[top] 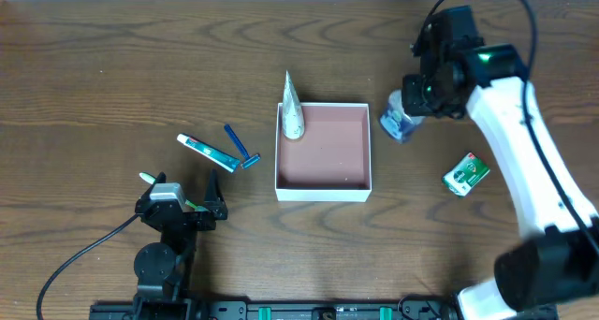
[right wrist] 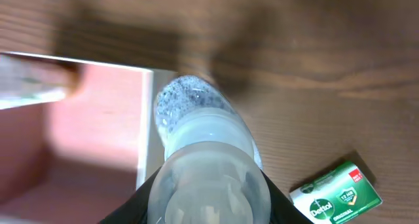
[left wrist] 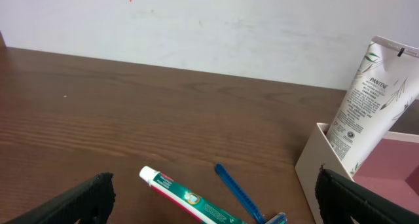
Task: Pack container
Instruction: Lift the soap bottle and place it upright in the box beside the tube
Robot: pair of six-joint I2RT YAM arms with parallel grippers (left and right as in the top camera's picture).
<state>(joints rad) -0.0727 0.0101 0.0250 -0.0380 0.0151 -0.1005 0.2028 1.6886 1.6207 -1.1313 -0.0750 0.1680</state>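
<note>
Right gripper (top: 409, 109): narrowed, clamped on the sides of a clear bottle (top: 396, 125). Seen end-on in the right wrist view, with foamy liquid at the bottle's far end. Positioned outside the container (top: 323, 191), just beside its right wall near the far right corner. Lifted off the bench (top: 112, 67); cannot tell whether touching the wall.

Left gripper (top: 182, 191): spread wide, nothing between the fingers. Well above the front left of the bench, facing the toothpaste tube (top: 208, 152) and razor (top: 241, 147).

Container: mid-bench, between the two arms. Shallow square box, thin white walls, reddish-brown floor, far larger than the toiletries around it. Holds a single item, a white Pantene tube (top: 293, 109): lower end inside the far left corner, tilted, leaning on the wall, crimped end sticking up past the rim.

Outside the container:
- toothpaste tube and blue razor, flat on the bench to its left, just beside each other, razor head nearest the left wall
- green Dettol soap box (top: 465, 173), flat on the bench to its right, apart from the wall and nearer the front than the bottle
</note>
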